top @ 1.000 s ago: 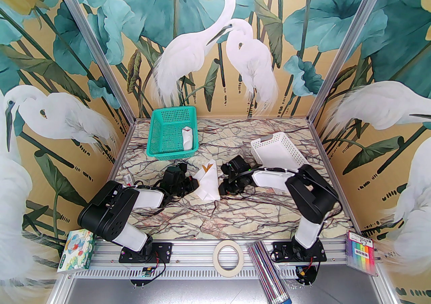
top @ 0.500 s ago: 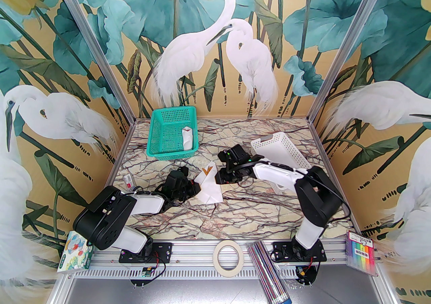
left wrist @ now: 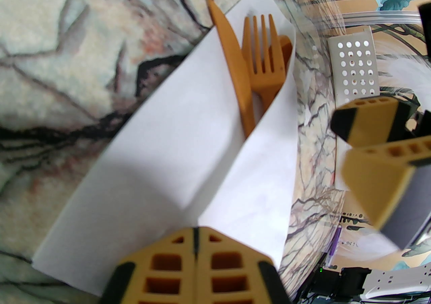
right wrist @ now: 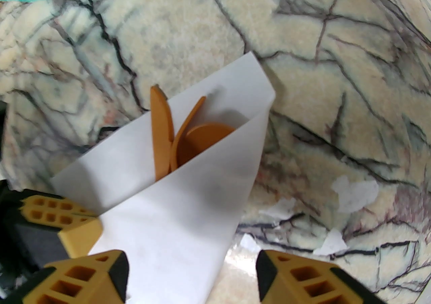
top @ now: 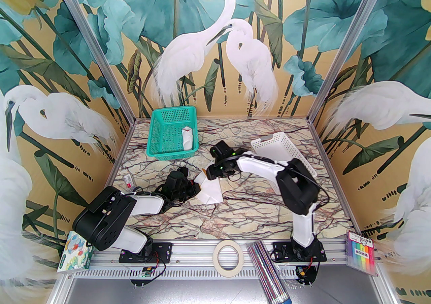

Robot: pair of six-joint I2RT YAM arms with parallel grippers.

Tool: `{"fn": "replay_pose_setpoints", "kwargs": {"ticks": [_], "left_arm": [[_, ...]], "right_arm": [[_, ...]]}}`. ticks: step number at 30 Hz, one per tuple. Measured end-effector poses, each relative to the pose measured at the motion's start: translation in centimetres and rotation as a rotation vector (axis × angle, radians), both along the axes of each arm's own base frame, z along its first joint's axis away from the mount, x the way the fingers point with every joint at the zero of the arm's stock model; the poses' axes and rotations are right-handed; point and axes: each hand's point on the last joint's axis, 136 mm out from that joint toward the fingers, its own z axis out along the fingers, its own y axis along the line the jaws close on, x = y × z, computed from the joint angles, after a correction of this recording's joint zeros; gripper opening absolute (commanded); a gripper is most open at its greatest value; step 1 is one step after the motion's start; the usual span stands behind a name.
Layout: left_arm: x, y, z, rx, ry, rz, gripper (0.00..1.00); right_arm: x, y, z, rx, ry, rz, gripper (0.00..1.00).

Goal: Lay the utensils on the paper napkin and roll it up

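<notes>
The paper napkin (top: 211, 192) lies folded into a white cone at mid-table. From its open end (left wrist: 269, 43) stick the orange-brown utensils: the knife (left wrist: 232, 60), the fork (left wrist: 264, 60) and the spoon bowl (right wrist: 205, 136). My left gripper (left wrist: 196, 245) is shut, pinching the napkin's folded lower edge from the left. My right gripper (right wrist: 192, 272) hangs over the cone's far end in the top view (top: 211, 174). It is open, one finger over the napkin's narrow end and the other over the table. Its fingers (left wrist: 367, 121) also appear to the right in the left wrist view.
A green basket (top: 158, 147) at the back left holds another white rolled bundle (top: 188, 138). Behind the right arm lies a white perforated basket (top: 286, 147). Small paper scraps (right wrist: 353, 191) lie beside the napkin. A tape roll (top: 228, 257), a box and a marker pack sit on the front rail.
The right arm has shifted left from beside the napkin to the napkin's tip, its jaws open. The left arm drew back slightly a second ago and the cone now lies lower.
</notes>
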Motion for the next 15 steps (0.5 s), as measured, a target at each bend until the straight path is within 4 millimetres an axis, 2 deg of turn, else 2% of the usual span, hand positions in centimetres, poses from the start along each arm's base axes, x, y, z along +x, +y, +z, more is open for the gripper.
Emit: {"fn": "replay_pose_setpoints", "kwargs": {"ticks": [6,15], "left_arm": [[0.1,-0.1,0.0,-0.004,-0.007,-0.001,0.0],[0.2,-0.1,0.1,-0.006,-0.011,-0.001,0.0]], "right_arm": [[0.0,0.4,-2.6,-0.121,-0.006,0.036,0.77],[0.5,0.6,-2.9,-0.186,-0.033,0.063,0.73]]}}
